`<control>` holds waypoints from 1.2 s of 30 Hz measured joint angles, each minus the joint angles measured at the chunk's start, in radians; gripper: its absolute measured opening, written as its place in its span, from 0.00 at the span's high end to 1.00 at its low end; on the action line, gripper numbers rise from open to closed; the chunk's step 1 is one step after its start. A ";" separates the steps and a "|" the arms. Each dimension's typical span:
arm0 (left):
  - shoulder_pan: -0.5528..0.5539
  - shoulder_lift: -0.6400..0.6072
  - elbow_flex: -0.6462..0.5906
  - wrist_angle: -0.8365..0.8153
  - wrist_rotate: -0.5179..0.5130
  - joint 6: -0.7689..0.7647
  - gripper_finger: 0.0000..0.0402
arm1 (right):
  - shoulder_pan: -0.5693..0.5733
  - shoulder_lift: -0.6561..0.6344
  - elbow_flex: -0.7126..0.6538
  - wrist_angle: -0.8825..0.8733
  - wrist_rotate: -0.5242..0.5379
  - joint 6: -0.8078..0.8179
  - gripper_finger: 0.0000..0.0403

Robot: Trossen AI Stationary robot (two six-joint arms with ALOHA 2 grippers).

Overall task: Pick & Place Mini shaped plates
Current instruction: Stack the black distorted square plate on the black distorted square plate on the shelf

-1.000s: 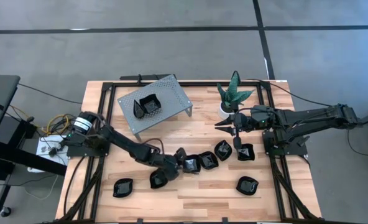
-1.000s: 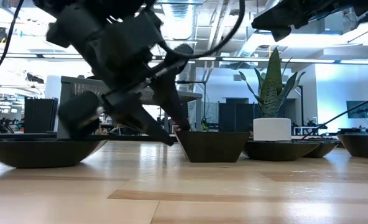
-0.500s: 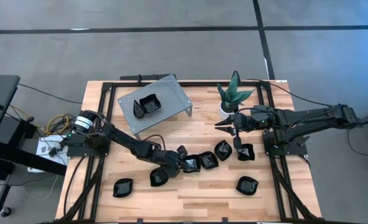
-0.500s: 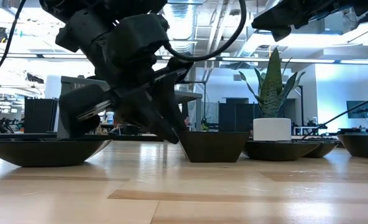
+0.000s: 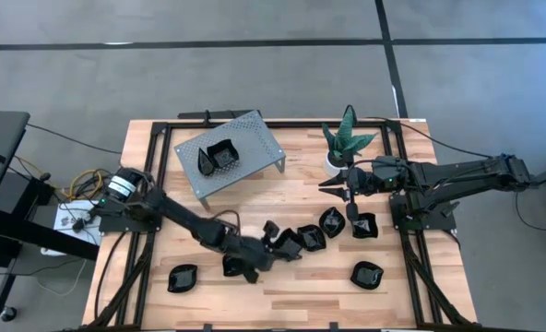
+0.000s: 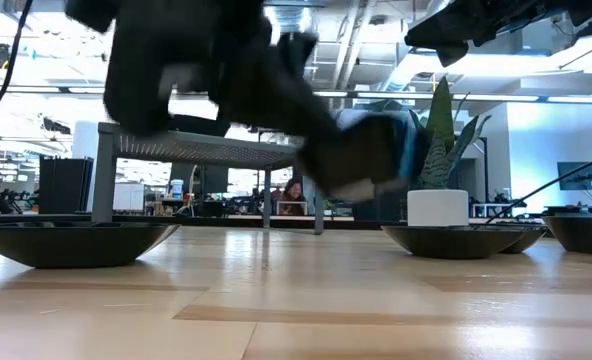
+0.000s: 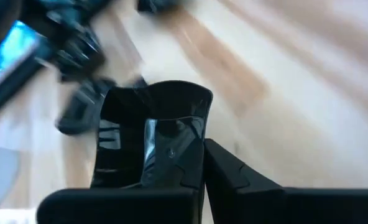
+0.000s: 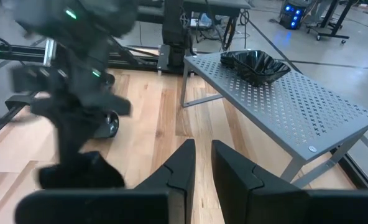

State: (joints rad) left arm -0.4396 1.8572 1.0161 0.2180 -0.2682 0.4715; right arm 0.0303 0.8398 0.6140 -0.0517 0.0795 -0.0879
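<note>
My left gripper (image 5: 271, 247) is clamped on the wall of a squarish black mini plate (image 7: 154, 132), near the middle of the table's front half, in the row of dishes. The left wrist view shows my fingers (image 7: 230, 171) pinching one glossy side of it, with the rest of the dish sticking out past them. In the low view the dish appears to be off the wood, blurred, so I judge I am carrying it.

The grip is on one thin, slick rim only, so the dish could pivot or slide out if I swing quickly. The neighbouring black dishes (image 5: 310, 238) lie just beside my wrist, and a low sweep could knock them. The likely target is the grey perforated stand (image 5: 255, 148), where two plates (image 5: 219, 157) already sit. Coming in too low would catch the stand's edge, and setting down on top of either plate would leave mine tilted.

My right gripper (image 5: 350, 187) hangs above the table by the potted plant (image 5: 345, 140), fingers nearly together, holding nothing that I can see. If it drops, it could hit the plant or the dishes under it.

I can read no brand, label or writing anywhere.
</note>
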 joint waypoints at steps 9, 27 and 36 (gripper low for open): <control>-0.023 -0.094 0.082 -0.044 -0.422 -0.110 0.98 | 0.000 0.000 0.000 0.000 0.000 0.000 0.88; 0.471 -0.612 0.046 -0.767 -0.427 -0.841 0.98 | 0.001 0.000 0.000 -0.002 0.000 0.001 0.88; 0.480 -0.644 -0.054 -0.770 -0.400 -0.844 0.98 | 0.001 0.000 0.000 -0.003 -0.001 0.002 0.88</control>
State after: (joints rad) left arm 0.0401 1.2129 0.9624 -0.5519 -0.6684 -0.3730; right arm 0.0315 0.8395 0.6138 -0.0542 0.0788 -0.0864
